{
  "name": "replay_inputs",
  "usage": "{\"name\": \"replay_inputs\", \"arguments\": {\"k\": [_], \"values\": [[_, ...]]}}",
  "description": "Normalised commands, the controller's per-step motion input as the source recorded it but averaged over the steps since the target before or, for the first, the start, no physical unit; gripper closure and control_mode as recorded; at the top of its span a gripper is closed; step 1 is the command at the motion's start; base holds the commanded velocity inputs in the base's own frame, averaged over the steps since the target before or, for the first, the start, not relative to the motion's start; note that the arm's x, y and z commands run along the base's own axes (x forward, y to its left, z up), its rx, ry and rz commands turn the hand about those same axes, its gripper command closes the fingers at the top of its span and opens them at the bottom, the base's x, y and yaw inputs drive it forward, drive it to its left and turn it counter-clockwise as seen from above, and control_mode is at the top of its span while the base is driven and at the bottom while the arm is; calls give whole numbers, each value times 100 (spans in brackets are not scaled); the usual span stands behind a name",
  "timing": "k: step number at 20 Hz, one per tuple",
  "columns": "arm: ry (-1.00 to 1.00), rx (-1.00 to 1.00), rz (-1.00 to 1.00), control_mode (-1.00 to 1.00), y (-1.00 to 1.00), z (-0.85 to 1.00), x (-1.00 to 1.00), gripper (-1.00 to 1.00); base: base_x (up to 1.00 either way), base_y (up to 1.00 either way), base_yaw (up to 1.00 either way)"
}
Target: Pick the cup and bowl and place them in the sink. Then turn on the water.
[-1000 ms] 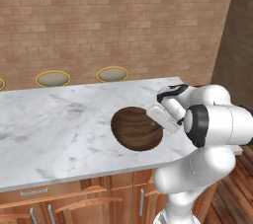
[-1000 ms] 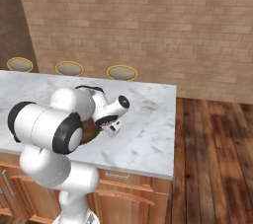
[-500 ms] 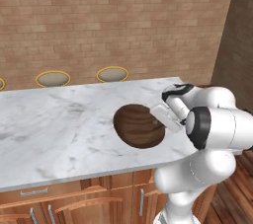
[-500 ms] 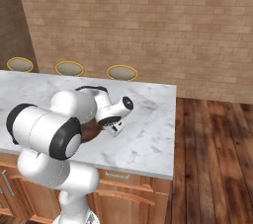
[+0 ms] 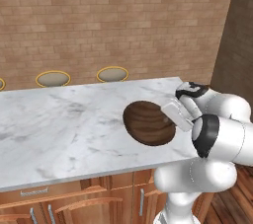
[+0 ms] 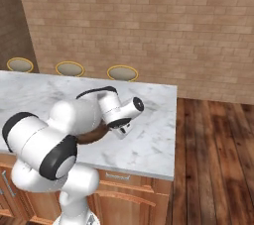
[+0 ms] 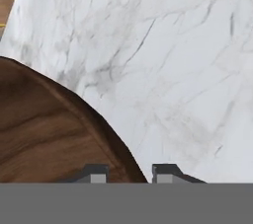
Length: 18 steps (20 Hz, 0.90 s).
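Note:
The wide dark brown wooden bowl (image 5: 147, 123) hangs tilted just above the marble counter (image 5: 64, 129), its hollow turned toward the left base camera. My gripper (image 5: 169, 115) is shut on its right rim. In the hand view the bowl (image 7: 44, 134) covers the lower left, and its rim runs between the two fingertips of the gripper (image 7: 129, 172). From the right base view the arm covers most of the bowl (image 6: 92, 135), and the gripper (image 6: 122, 130) points down at the counter. The cup, the sink and the water are out of view.
Round stools with yellow rims (image 5: 112, 74) (image 5: 52, 78) stand behind the counter, in front of a brick wall. The counter's right end (image 6: 174, 120) drops to a wooden floor (image 6: 218, 159). Wooden cabinet fronts (image 5: 74, 203) run under the counter.
The bowl has shifted a little to the right and up with the gripper and tipped more steeply. The grip on its rim is unchanged.

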Motion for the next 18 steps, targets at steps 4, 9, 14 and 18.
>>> {"name": "replay_inputs", "arguments": {"k": [4,9,14,18], "values": [[0,0,0,-100,-33,25,-26,100,0,0,0],[0,-1,0,-100,-28,21,-31,100,0,0,0],[1,-12,0,-100,-15,18,-30,100,0,0,0],[6,-8,0,-100,-13,20,-24,100,0,0,0]]}}
